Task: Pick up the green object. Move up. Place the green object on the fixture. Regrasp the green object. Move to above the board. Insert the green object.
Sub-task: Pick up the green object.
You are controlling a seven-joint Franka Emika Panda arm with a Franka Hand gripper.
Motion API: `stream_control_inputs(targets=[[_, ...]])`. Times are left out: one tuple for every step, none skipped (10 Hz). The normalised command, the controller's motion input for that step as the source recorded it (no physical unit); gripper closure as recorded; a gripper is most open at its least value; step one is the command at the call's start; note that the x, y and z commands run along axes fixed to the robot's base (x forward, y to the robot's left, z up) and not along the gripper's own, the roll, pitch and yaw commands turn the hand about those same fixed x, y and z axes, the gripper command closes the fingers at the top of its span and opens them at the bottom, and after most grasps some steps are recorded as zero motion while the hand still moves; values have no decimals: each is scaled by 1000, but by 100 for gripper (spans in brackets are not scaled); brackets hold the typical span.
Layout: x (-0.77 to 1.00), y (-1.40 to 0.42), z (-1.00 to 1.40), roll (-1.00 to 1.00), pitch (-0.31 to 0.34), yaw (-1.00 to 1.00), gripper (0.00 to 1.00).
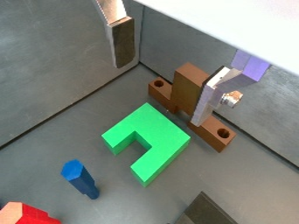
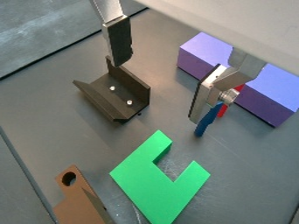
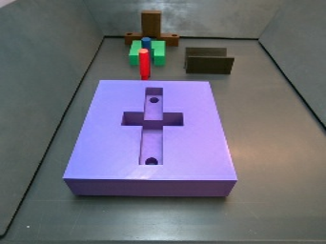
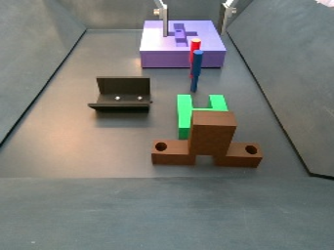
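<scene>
The green object [image 1: 146,140] lies flat on the grey floor, and shows in the wrist view [image 2: 158,175] and both side views [image 3: 136,50] [image 4: 196,109]. My gripper [image 1: 163,70] hangs high above it, open and empty, also in a wrist view [image 2: 163,70]; only its fingertips [image 4: 163,9] show at a side view's top edge. The dark fixture [image 2: 114,94] stands on the floor beside the green object, also seen in both side views [image 3: 208,63] [image 4: 120,95]. The purple board [image 3: 192,133] lies flat with its cross recess up, and shows in another side view [image 4: 163,49].
A brown wooden upright block [image 1: 187,87] [image 4: 209,137] on a drilled base stands right by the green object. A slim red peg [image 3: 145,63] and a small blue piece [image 1: 79,178] stand between the green object and the board. Grey walls ring the floor.
</scene>
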Motion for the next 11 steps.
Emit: stream_control_inputs(targets=[[0,-11,0,16,0,0,0],[0,-26,0,0,0,0,0],[309,86,-343,-36,9,-166,0],[537,0,-946,0,34,-80,0],[577,0,-1000,0,0,-63,0],[377,0,-1000,0,-69,-140,0],[237,-174,-1000,0,-63,-183,0],[146,-311,-1000,11,-73,-197,0],[0,-420,-1000,4,-117,-223,0],[29,-463,-986,0,-170,-183,0],[11,-291,-926,0,-196,-203,0]])
